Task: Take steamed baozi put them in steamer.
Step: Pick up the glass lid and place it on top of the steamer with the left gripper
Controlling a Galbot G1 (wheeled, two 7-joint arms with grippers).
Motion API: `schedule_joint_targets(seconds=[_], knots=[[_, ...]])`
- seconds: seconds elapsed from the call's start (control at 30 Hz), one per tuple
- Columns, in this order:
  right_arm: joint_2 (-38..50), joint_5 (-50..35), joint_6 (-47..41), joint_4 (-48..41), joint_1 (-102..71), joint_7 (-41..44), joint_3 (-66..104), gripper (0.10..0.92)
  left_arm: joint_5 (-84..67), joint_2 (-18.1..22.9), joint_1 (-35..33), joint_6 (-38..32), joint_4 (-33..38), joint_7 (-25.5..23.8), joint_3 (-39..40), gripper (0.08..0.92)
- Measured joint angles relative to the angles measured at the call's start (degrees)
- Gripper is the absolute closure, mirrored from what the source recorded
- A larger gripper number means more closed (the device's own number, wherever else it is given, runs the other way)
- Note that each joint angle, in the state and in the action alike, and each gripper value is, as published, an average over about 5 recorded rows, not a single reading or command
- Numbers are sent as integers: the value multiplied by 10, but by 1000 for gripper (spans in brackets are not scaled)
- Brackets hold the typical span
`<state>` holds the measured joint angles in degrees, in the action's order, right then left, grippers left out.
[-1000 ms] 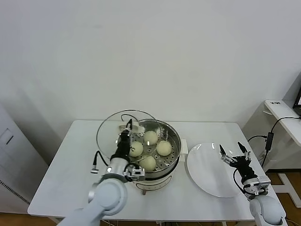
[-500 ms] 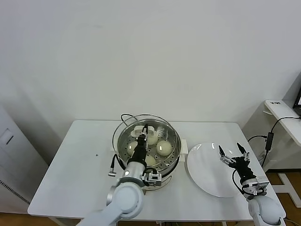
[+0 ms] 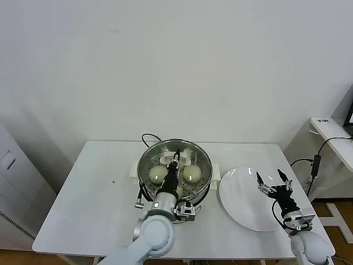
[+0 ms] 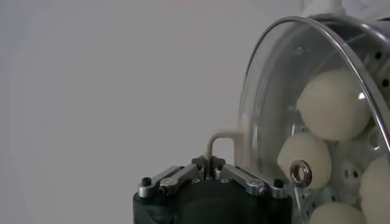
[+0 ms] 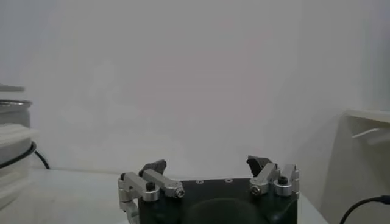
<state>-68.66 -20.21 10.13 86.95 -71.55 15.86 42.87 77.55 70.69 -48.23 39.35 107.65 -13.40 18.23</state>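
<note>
1. Glass lid is pinched by its pale loop handle in my left gripper, jaws closed tight on that loop; in the head view the left gripper sits over the pot's middle.
2. Steamed baozi are inside the steamer; I count two clearly from the head, more through the glass on the left wrist view.
3. Right gripper hangs over the white plate, jaws spread wide, holding nothing; plate looks bare.
4. Risk, my read: lid sits tilted or off-centre, so the rim could catch the steamer's edge, slide off onto the table, or press a bun.
5. Thin loop could twist in the jaws if I let go early.
</note>
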Motion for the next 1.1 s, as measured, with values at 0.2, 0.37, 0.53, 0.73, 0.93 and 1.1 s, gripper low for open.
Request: schedule_joint_targets(seconds=[0.2,0.37,0.53,0.73,0.93,1.1], knots=[[-2,1,1,0,0,0,0,203,-4,0,-3,-5,-8,7,-3,886],[-3,2,1,2,-1,0,0,203,-9,2,-4,-9,-15,14,-6,886],[-4,2,2,5,-4,1,0,203,-16,3,-7,-9,-19,23,-11,881],[-5,2,2,6,-4,1,1,203,-33,-3,-15,-2,-15,36,-20,754],[-6,3,3,6,-4,3,1,203,-65,-15,-30,-4,12,41,-33,581],[-4,2,3,4,-1,4,0,203,-134,-38,-52,-23,67,33,-53,442]])
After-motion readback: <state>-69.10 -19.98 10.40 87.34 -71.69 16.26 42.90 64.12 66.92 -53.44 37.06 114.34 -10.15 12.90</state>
